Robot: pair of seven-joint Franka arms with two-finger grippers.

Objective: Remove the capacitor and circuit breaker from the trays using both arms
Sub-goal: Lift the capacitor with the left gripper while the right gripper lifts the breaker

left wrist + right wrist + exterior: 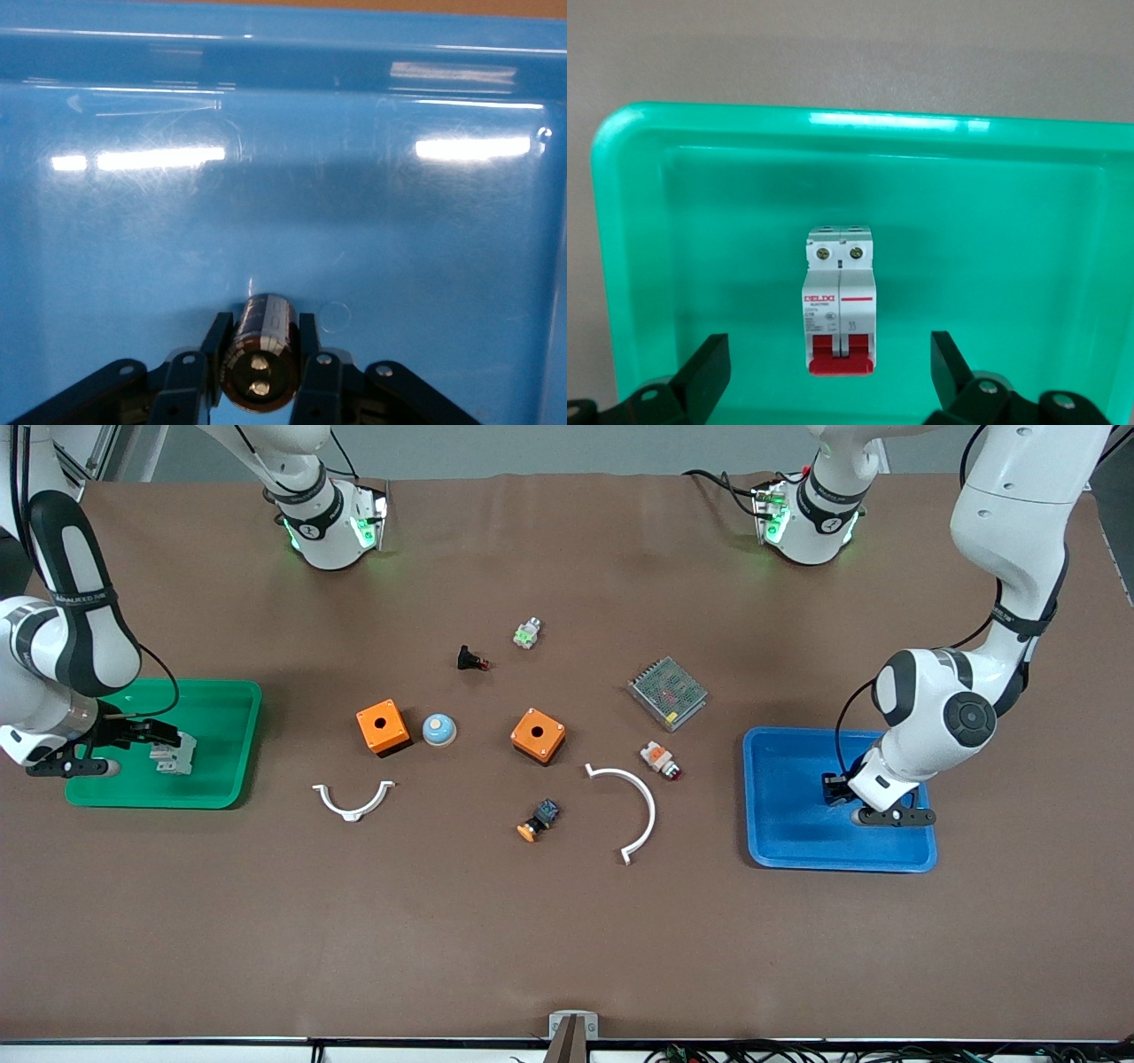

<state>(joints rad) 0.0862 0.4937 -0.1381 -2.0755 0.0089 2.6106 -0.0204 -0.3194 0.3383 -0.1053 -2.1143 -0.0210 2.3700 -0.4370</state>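
Down in the blue tray (780, 841), at the left arm's end of the table, the left gripper (833, 790) has its fingers (215, 341) pinched around the capacitor (260, 352), which sits low against the tray floor.

At the right arm's end, the right gripper (159, 737) hangs over the green tray (221, 717) with its fingers (709, 367) spread wide. The breaker (174, 755) lies flat in that tray, between the fingers but touching neither, red levers toward the gripper.

From the orange box (539, 735) mid-table, a second orange box (383, 726) sits at nine o'clock and a white curved strip (633, 806) at four o'clock.
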